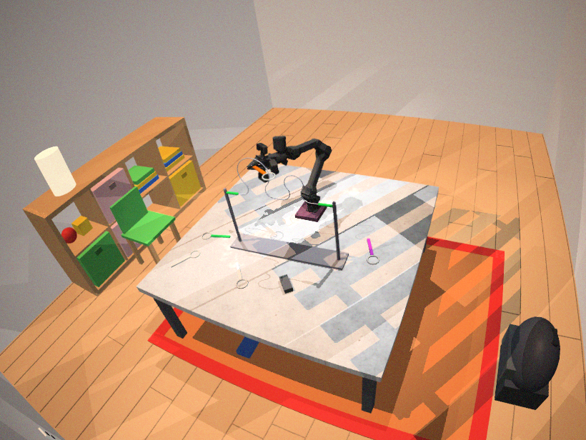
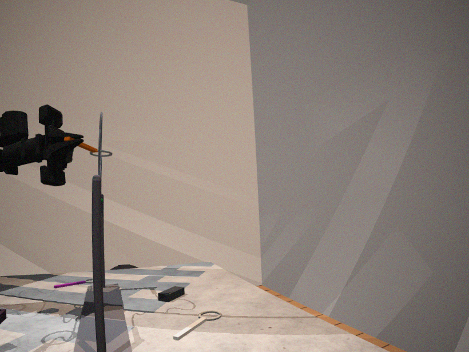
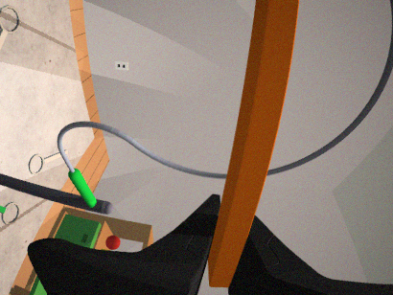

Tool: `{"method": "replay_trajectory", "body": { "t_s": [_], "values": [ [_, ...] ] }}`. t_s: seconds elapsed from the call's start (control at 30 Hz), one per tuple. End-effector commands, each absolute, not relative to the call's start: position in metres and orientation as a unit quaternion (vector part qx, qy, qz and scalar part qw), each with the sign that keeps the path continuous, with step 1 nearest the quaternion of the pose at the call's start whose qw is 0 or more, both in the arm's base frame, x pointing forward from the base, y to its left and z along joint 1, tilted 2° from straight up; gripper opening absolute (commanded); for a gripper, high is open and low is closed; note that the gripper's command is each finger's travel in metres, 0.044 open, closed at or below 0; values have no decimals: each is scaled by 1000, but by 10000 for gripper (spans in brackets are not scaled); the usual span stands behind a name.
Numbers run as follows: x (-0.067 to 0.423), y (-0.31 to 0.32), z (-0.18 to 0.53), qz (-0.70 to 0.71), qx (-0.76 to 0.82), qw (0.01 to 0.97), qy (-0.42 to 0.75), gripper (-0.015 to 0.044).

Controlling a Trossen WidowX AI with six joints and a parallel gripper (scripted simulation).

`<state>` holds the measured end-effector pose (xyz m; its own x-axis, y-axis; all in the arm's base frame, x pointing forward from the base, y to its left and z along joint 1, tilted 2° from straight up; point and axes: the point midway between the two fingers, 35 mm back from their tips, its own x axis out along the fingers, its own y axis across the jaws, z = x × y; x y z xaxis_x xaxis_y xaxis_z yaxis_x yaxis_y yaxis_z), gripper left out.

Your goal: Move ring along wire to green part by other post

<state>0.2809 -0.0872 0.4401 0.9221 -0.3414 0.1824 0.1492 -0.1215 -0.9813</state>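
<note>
My gripper (image 1: 261, 166) (image 2: 78, 140) (image 3: 223, 202) is shut on the orange handle (image 1: 256, 168) (image 2: 88, 147) (image 3: 261, 111) and holds it high above the table's far left side. The grey ring (image 1: 264, 173) (image 2: 100, 151) at the handle's end lies about level. In the exterior view the thin grey wire (image 1: 241, 168) (image 2: 100, 132) (image 3: 147, 151) passes up through it. The green part by the left post (image 1: 231, 193) (image 3: 83, 189) is below and in front of the ring. The green part by the right post (image 1: 324, 203) is far off. I cannot tell whether ring and wire touch.
The two posts (image 1: 233, 218) (image 1: 336, 231) (image 2: 98, 246) stand on a dark base plate (image 1: 265, 248). Loose rings with green (image 1: 219, 236), magenta (image 1: 369, 247) (image 2: 70, 283) and pale (image 1: 184, 258) (image 2: 197, 322) handles and a black block (image 1: 285, 283) (image 2: 171, 293) lie on the table. A shelf (image 1: 51, 203) and green chair (image 1: 141, 218) stand at the left.
</note>
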Motion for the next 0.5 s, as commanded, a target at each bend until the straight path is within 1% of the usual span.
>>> {"method": "replay_trajectory", "body": {
  "t_s": [0.0, 0.47],
  "values": [
    [279, -87, 444, -193, -742, 639, 57, -150],
    [279, -86, 449, -208, -792, 573, 34, -150]
  ]
}}
